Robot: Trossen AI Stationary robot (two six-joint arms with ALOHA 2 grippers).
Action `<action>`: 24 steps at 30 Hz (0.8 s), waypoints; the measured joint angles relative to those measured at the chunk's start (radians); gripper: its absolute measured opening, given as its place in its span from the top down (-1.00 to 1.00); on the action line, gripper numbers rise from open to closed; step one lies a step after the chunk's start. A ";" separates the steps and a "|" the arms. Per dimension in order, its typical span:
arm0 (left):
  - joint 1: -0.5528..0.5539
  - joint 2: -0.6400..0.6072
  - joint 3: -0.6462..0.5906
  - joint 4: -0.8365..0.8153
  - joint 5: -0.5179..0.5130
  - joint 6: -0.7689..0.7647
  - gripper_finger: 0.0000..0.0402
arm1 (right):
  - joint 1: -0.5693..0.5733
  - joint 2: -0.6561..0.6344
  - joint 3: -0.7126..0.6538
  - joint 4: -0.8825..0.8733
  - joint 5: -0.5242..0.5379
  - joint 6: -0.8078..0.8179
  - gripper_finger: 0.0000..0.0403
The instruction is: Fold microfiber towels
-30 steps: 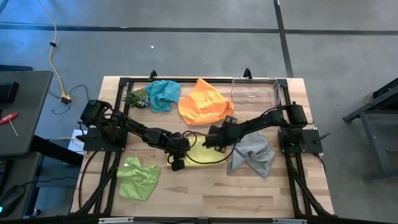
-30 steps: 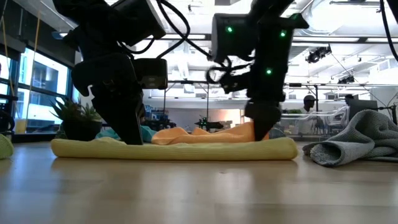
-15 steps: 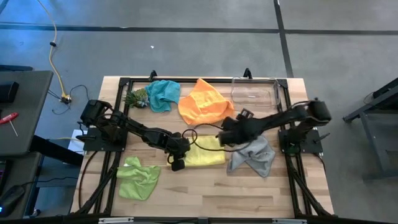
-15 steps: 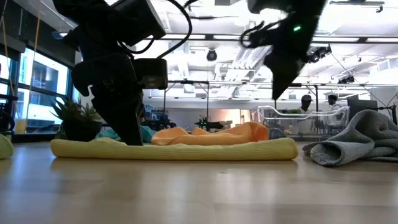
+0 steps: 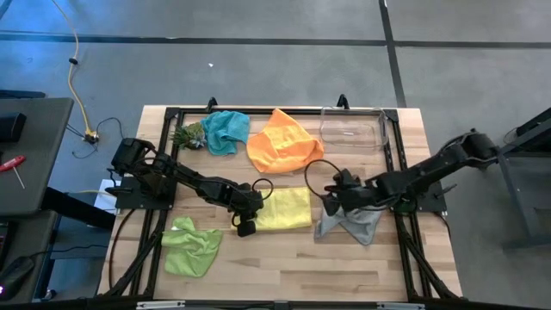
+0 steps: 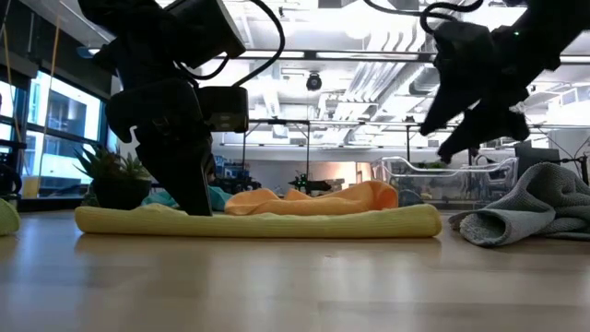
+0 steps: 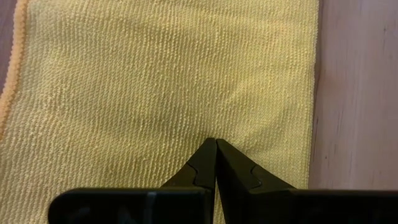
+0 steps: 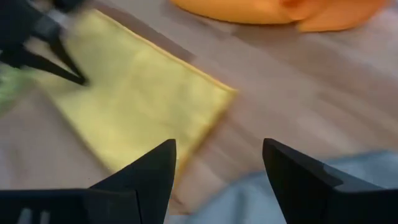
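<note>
A folded yellow towel (image 5: pixel 286 208) lies flat mid-table; it also shows in the low view (image 6: pixel 277 221). My left gripper (image 5: pixel 252 210) is shut, with its tips down on the towel's left part. My right gripper (image 5: pixel 331 200) hangs open in the air over the left edge of the crumpled grey towel (image 5: pixel 353 220), touching nothing. In the right wrist view, its gripper (image 8: pixel 219 144) looks down on the yellow towel (image 8: pixel 137 106). The orange towel (image 5: pixel 280 142) and teal towel (image 5: pixel 225 131) lie at the far side. The lime green towel (image 5: pixel 191 245) lies near left. My left gripper presses its shut fingertips (image 7: pixel 216 144) down on the top face of the yellow towel's left part (image 7: pixel 205 127). The fingers slant down from the table's left. The towel lies flat on the table under them.
A clear plastic bin (image 5: pixel 351 127) stands at the far right and a small green spiky plant (image 5: pixel 188 135) at the far left beside the teal towel. Bare wood (image 5: pixel 284 267) runs along the near edge. People stand in the room beyond the table (image 6: pixel 458 152).
My right gripper has lifted off the yellow towel's right end, risen and drawn back toward the table's right edge, rolling as it went; it now hangs over the grey towel's left edge. The yellow towel stays folded flat.
</note>
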 joint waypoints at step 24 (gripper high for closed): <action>0.000 0.000 0.000 0.001 0.000 -0.003 1.00 | -0.100 0.182 0.034 0.199 -0.279 0.124 -0.16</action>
